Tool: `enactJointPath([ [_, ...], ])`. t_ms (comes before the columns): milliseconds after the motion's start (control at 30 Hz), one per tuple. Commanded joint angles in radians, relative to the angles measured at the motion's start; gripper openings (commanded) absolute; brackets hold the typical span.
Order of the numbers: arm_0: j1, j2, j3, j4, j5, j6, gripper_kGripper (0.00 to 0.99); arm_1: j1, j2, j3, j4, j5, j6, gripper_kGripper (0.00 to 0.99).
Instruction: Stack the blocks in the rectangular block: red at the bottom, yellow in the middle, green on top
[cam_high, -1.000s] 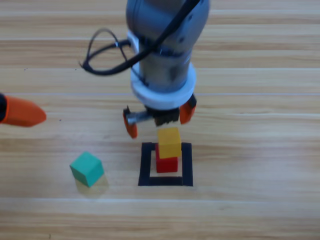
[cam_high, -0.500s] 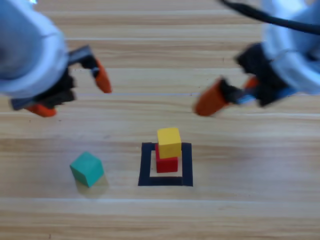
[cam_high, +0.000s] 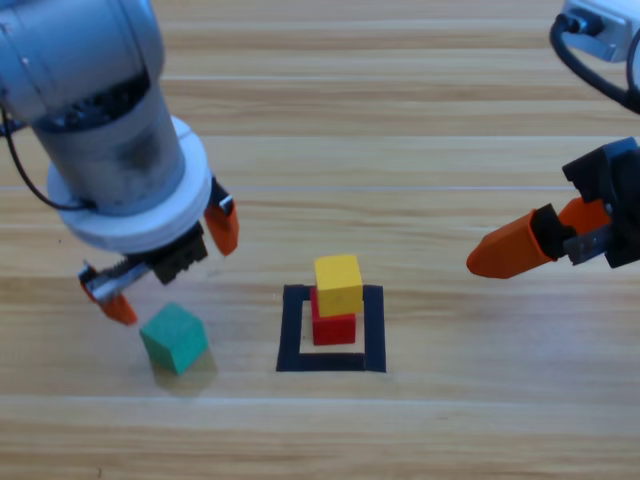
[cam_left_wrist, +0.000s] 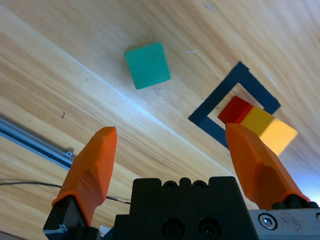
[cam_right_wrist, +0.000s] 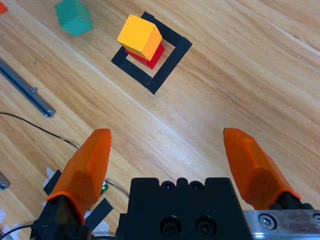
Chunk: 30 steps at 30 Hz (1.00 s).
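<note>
Reaching for the small teal-green cube (cam_high: 174, 338) near-left on the wooden table (cam_high: 470, 400), my left gripper (cam_high: 170, 262) hovers wide open, empty, just beyond it. Right of it, the yellow cube (cam_high: 338, 283) tops the red cube (cam_high: 334, 326) inside the black tape square (cam_high: 331, 362). Far right, my right gripper (cam_right_wrist: 167, 160) waits open. Next I must descend and close.

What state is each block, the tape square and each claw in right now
red cube: inside the tape square, bottom of the stack.
yellow cube: resting on the red cube.
green cube: loose on the table, left of the square, not stacked.
tape square: flat on the table, holding the two-cube stack.
left claw: open, empty, just above the green cube.
right claw: open, empty, off to the right.
</note>
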Motion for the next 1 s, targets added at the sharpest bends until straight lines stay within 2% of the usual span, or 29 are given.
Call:
enactJointPath([
  [33,0.053,0.101,0.015,0.014,-0.046,-0.048,0.934,-0.038,-0.028,0.036,-0.030,0.015,-0.023,0.985],
  [367,0.144,0.157,0.039,-0.009,-0.095,-0.038,0.965,-0.038,-0.027,0.038,-0.030,0.020,-0.050,0.985],
  [567,0.205,0.180,0.119,-0.126,-0.140,0.007,0.979,-0.038,-0.022,0.038,-0.030,0.020,-0.050,0.985],
  [1000,0.231,0.203,0.186,-0.190,-0.149,-0.002,0.985,-0.038,-0.027,0.040,-0.030,0.021,-0.053,0.985],
])
